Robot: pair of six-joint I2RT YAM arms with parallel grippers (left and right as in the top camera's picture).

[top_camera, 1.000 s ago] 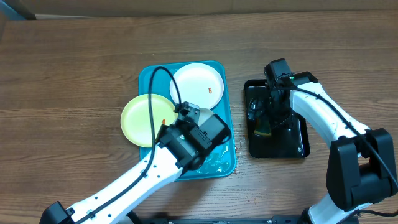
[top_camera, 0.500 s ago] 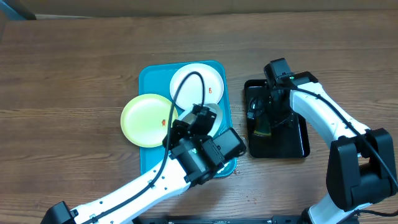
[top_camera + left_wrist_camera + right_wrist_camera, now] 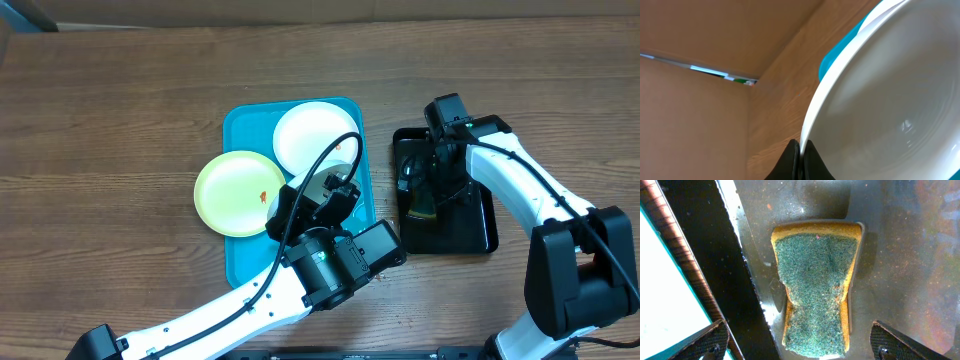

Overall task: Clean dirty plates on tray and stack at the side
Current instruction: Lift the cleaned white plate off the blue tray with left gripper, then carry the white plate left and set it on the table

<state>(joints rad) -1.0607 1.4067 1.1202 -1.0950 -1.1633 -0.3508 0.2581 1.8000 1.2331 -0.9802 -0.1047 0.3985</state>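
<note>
The left arm is reaching in from the near-left corner, its wrist bent over the lower half of the turquoise tray [image 3: 243, 262]. The left gripper [image 3: 801, 156] is clamping its dark fingers tight on the thin rim of the gripped plate [image 3: 890, 110]. In the left wrist view that plate is tilting up, white and glossy, with the tray's blue edge showing past it.

The right arm is curling down over the black tray [image 3: 470, 238]. The right gripper [image 3: 799, 332] is standing wide, a finger on each side of the green-topped sponge [image 3: 815, 287], holding nothing.

Overhead, the white plate [image 3: 312, 130] is lying flat in the tray's far end. The yellow-green plate [image 3: 232, 195] is overlapping the tray's left rim and showing an orange-red smear. The gripped plate is only a pale sliver under the left wrist and its black cable. Whether it is carrying any smear cannot be told, and the cable is looping just past the small mark on the white plate.
</note>
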